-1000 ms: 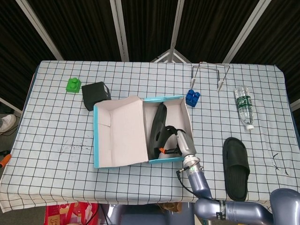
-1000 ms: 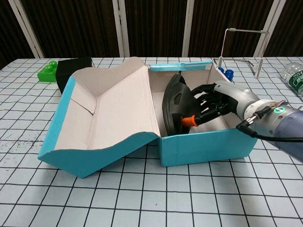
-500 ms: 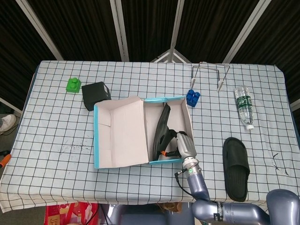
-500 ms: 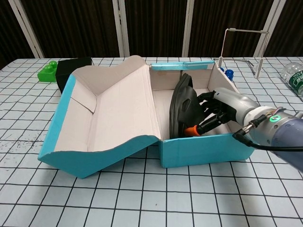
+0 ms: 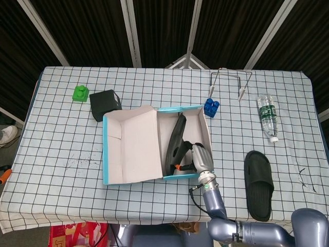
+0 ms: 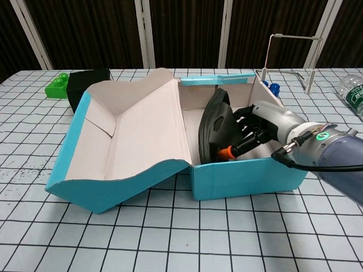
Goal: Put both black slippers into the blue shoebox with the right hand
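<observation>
The blue shoebox (image 5: 185, 110) sits open at the middle of the checked table (image 5: 61, 139), its lid (image 5: 131, 146) folded out flat toward nine o'clock. One black slipper (image 6: 215, 127) is inside the box, standing on its edge rather than lying flat, leaning in the half of the box nearer three o'clock. The right hand (image 6: 258, 124) reaches in over the box's near wall and holds this slipper, its fingers (image 6: 241, 136) curled against the strap side; an orange fingertip shows low by the slipper's near end. Whether the slipper's lower edge rests on the box floor cannot be told from either view.

The second black slipper (image 5: 258, 184) lies flat on the table at about four o'clock from the box, well apart from it, untouched. That makes two slippers: one in the box, one out.

The left hand appears only at the left edge of the head view.

Elsewhere there is one green block (image 5: 79, 93) at the ten o'clock corner with one black box (image 5: 105, 104) just beside it, one blue block (image 5: 211, 106) touching or nearly touching the shoebox's far corner at one o'clock, one wire stand (image 5: 230, 81) beyond it, and one water bottle (image 5: 267, 117) lying on its side at two o'clock.
</observation>
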{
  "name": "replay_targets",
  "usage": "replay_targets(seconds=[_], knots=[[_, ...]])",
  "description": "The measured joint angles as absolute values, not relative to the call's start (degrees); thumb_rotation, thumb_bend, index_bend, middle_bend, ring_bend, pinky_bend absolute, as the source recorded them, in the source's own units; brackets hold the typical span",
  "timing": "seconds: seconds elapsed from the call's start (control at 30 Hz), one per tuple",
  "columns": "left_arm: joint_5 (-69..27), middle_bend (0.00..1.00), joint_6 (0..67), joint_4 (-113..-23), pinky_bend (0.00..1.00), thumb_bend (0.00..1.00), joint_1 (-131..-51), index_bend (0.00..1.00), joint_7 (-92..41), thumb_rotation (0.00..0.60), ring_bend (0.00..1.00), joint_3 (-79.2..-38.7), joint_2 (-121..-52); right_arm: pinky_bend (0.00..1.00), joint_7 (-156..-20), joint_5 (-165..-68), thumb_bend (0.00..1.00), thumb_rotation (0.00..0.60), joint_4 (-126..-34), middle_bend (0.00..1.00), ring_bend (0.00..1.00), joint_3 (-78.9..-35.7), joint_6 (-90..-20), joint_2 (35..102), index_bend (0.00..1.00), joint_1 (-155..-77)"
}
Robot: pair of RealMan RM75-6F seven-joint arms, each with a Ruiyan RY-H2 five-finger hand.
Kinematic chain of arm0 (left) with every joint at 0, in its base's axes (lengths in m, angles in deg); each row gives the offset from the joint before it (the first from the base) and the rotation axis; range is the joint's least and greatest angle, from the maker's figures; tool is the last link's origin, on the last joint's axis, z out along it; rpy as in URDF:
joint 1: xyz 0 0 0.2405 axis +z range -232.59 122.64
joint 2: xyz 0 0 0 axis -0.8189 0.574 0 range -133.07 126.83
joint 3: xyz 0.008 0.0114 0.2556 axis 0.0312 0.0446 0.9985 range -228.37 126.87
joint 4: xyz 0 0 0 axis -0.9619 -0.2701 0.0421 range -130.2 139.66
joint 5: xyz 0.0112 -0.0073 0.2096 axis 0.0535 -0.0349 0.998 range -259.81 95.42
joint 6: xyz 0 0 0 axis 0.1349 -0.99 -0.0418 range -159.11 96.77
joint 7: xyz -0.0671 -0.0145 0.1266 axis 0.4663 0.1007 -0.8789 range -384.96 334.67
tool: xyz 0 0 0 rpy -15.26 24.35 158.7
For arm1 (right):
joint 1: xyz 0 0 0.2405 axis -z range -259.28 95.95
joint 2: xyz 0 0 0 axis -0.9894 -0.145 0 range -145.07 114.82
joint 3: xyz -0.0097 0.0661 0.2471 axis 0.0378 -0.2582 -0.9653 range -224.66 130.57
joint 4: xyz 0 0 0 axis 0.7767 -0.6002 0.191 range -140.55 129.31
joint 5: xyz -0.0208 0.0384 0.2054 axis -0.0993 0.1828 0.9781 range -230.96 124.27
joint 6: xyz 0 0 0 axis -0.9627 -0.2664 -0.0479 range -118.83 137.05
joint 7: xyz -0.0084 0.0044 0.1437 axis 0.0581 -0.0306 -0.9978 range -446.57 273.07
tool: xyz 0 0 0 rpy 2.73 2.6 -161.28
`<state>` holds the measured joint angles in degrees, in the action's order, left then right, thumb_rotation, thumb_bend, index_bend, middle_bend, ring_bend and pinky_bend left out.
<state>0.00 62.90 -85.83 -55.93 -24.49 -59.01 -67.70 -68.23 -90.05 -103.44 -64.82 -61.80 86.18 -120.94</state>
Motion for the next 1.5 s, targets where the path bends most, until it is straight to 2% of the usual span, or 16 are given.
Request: replay_targets(seconds=[0.23, 0.43, 0.53, 0.67, 1.17, 1.5], knots=[[-0.02, 0.05, 62.84, -85.86, 0.04, 0.04, -55.96, 0.21, -24.62, 0.600, 0.00, -58.99, -67.72, 0.09, -66.92, -89.55, 0.67, 0.600, -104.50, 0.38, 0.24, -64.94, -60.00, 84.80, 0.55, -121.00], [-0.01, 0.05, 62.90, -85.89, 0.04, 0.04, -55.93, 0.21, -24.61, 0.600, 0.00, -58.99, -67.70, 0.07, -65.22, -88.16, 0.47, 0.600, -105.87, 0.26, 0.16, -64.68, -57.65, 82.88, 0.36, -121.41], [-0.02, 0.05, 62.94, -85.90, 0.04, 0.04, -55.91, 0.22, -24.58, 0.600, 0.00, -59.01, -67.68, 0.07, -64.43, -87.42, 0.40, 0.600, -106.52, 0.22, 0.14, -64.50, -56.62, 82.05, 0.30, -121.72], [0.03, 0.05, 62.95, -85.91, 0.04, 0.04, -55.90, 0.22, -24.55, 0.600, 0.00, -58.98, -67.66, 0.07, -63.72, -86.22, 0.36, 0.600, -107.42, 0.18, 0.13, -64.42, -55.41, 80.95, 0.26, -122.18], [0.18, 0.05, 62.81, -85.97, 0.04, 0.04, -55.96, 0.22, -24.69, 0.600, 0.00, -58.86, -67.66, 0.07, -64.24, -85.83, 0.36, 0.600, -107.82, 0.14, 0.12, -65.27, -56.17, 80.24, 0.24, -122.72], [0.00, 0.05, 62.72, -86.18, 0.04, 0.04, -55.92, 0.22, -24.76, 0.600, 0.00, -58.85, -67.55, 0.06, -62.07, -83.17, 0.36, 0.600, -108.76, 0.09, 0.08, -66.43, -57.43, 79.37, 0.16, -123.84]])
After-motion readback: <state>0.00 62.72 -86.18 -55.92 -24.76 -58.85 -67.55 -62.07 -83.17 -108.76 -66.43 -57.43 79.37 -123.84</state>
